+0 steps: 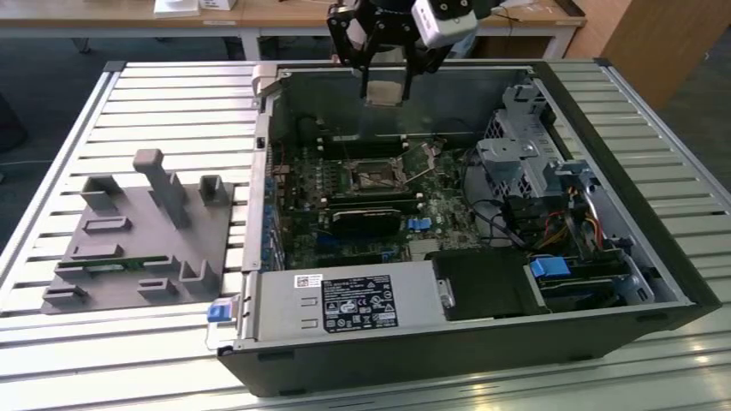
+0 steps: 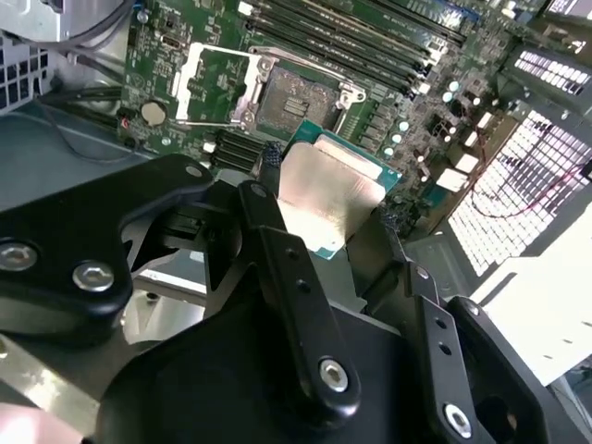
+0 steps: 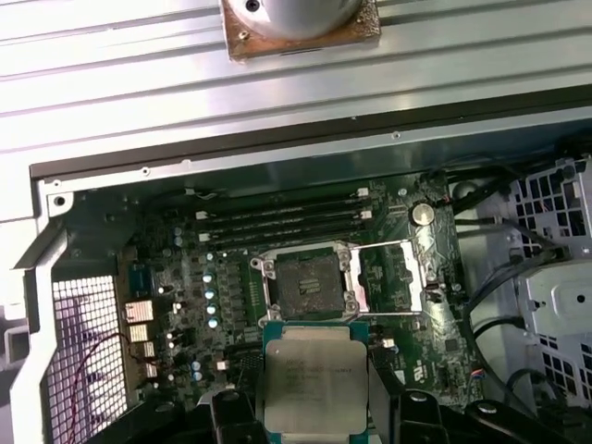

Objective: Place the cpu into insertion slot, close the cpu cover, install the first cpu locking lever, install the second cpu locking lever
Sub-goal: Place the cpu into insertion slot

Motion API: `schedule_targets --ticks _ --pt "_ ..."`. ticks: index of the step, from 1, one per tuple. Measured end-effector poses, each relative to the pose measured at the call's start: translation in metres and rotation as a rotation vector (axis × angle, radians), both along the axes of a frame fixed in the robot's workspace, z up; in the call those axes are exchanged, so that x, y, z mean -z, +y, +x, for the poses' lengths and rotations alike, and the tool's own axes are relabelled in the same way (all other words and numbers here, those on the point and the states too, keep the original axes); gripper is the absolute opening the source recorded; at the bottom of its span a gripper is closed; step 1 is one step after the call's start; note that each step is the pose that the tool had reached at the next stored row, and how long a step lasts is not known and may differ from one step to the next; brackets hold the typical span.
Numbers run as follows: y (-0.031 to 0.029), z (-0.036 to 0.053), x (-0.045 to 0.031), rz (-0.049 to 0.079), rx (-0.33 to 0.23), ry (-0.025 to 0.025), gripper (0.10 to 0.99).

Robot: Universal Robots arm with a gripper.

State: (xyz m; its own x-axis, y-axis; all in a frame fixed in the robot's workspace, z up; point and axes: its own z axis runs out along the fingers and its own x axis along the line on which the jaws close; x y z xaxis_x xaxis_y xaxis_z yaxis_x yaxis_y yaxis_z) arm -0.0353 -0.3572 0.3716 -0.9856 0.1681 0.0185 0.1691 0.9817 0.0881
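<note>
The black metal two-finger gripper [image 1: 384,89] hangs from the arm's dark wrist [image 1: 383,21], pointing straight down. Its slim black fingers [image 2: 277,242] are pinched in on opposite edges of the small flat square silver-topped cpu [image 2: 326,196], carrying it in the air with the metal top facing the wrist. In the second wrist view the bolted linkage bars angle inward toward the fingertips.
</note>
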Motion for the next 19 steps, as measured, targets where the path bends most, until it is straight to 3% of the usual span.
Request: schedule_targets --ticks 11,19 --pt "0.0001 0.0000 0.0053 0.000 0.181 0.0001 0.537" --pt "0.0004 -0.0004 0.0083 0.000 0.270 0.0001 0.537"
